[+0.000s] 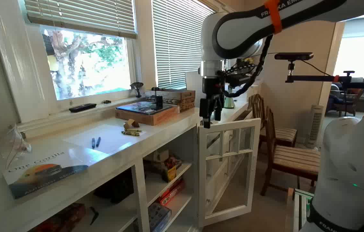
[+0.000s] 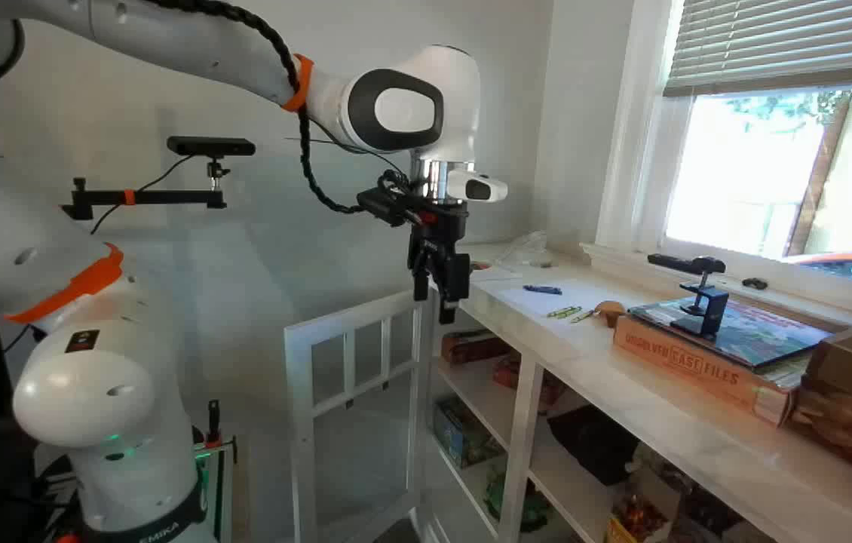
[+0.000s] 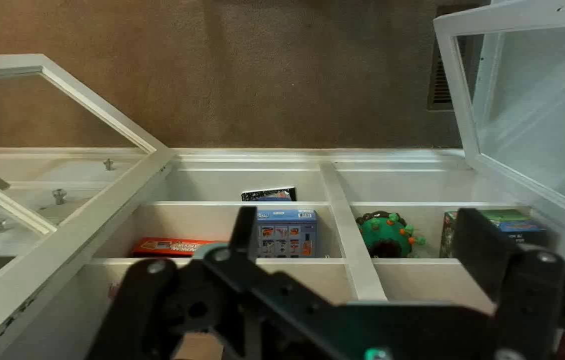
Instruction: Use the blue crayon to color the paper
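Observation:
The paper (image 1: 111, 132) is a pale sheet lying flat on the white counter, in both exterior views. On it lie two short sticks side by side: the blue crayon (image 1: 93, 143) looks slightly lighter, and a darker stick (image 1: 98, 141) is just beside it. In an exterior view the two sticks merge into one small dark-blue shape on the paper (image 2: 524, 304). My gripper (image 1: 212, 120) points down in the air out in front of the counter's edge, well apart from the paper. Its fingers (image 3: 246, 227) stand wide open, with only cabinet shelves visible between and beyond them.
Several yellow-green crayons (image 1: 131, 132) and a small brown cardboard piece (image 1: 131, 123) lie at the paper's side. A book (image 1: 45, 170), a box with books (image 2: 697, 369) bearing a black clamp (image 2: 709, 309), and a crate (image 1: 186, 96) occupy the counter. Cabinet doors (image 1: 203, 193) stand open below.

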